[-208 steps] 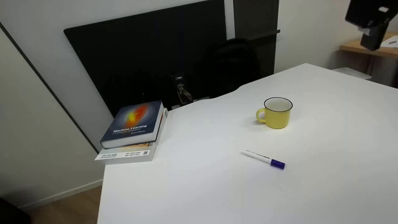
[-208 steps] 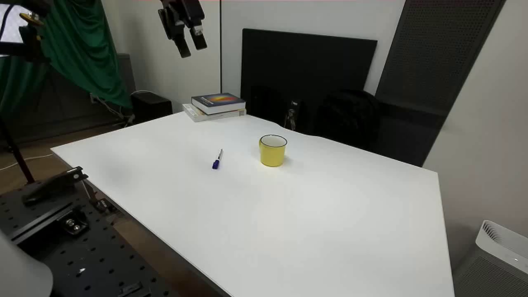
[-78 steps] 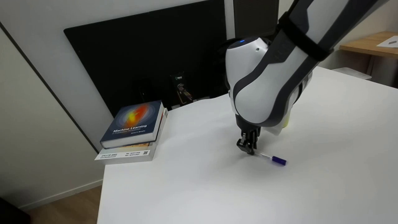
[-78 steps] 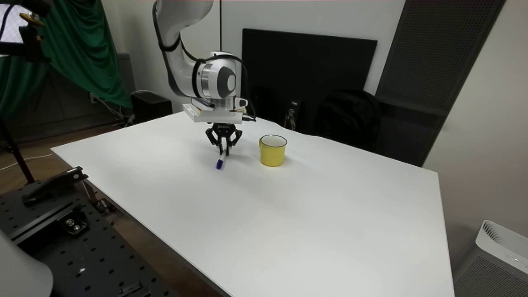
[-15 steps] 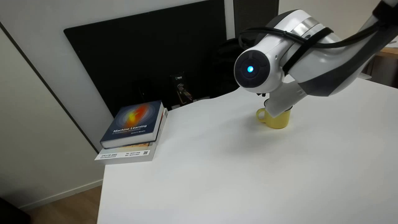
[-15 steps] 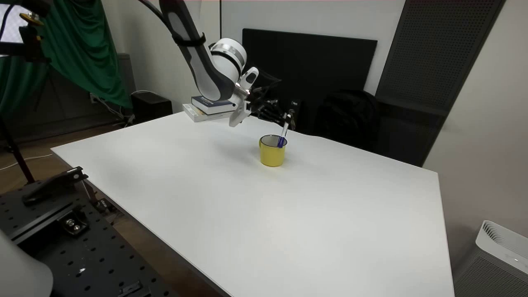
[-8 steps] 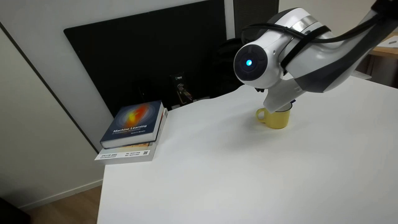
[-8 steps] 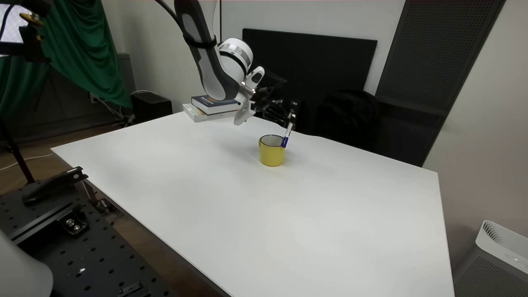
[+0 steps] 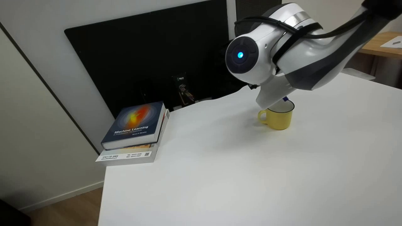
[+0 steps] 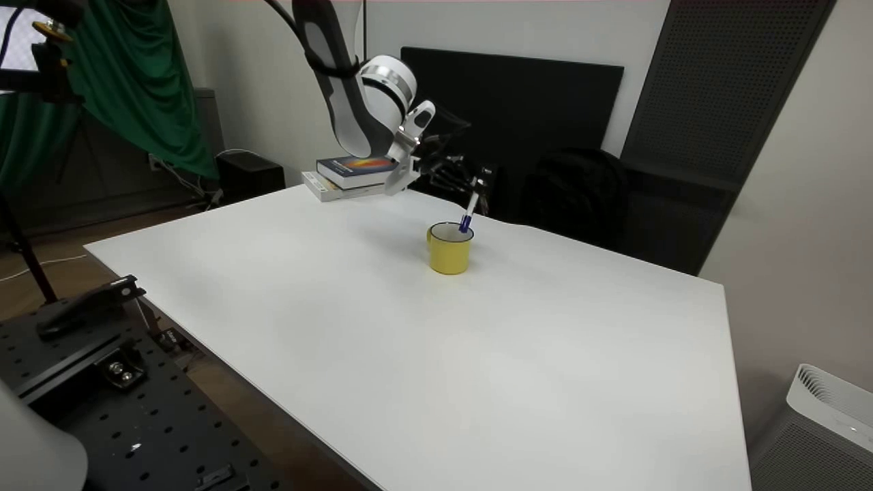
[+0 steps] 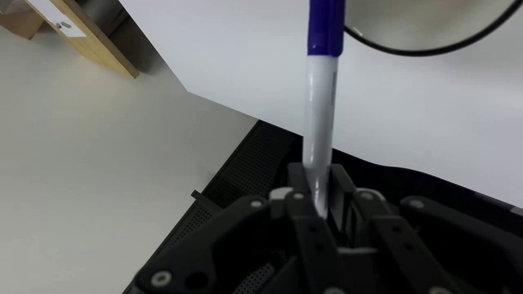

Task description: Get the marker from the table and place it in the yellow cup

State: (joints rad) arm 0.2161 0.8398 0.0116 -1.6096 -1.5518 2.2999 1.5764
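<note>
The white marker point(image 11: 320, 110) with its purple cap hangs at a slant, cap end lowest. My gripper point(image 11: 318, 177) is shut on the marker's uncapped end. The yellow cup point(image 9: 279, 121) stands upright on the white table point(image 9: 220, 182), its handle visible. In an exterior view the cap point(image 10: 465, 224) overlaps the far right part of the cup's opening. Whether the cap tip is inside the rim or just above it, I cannot tell. In the wrist view, the cup's black rim point(image 11: 412, 53) shows right beside the cap, whose tip runs out of the frame.
Two stacked books point(image 9: 133, 131) lie at a corner of the table. A dark panel point(image 10: 508, 116) and a dark backpack point(image 10: 576, 198) stand behind the table's far edge. The arm's wrist point(image 9: 251, 59) hides the gripper in an exterior view.
The marker, on the table in the oldest frames, is now held. Over the last second the gripper has risen slightly and shifted, lifting the cap nearer rim height. The cup has shifted very slightly.
</note>
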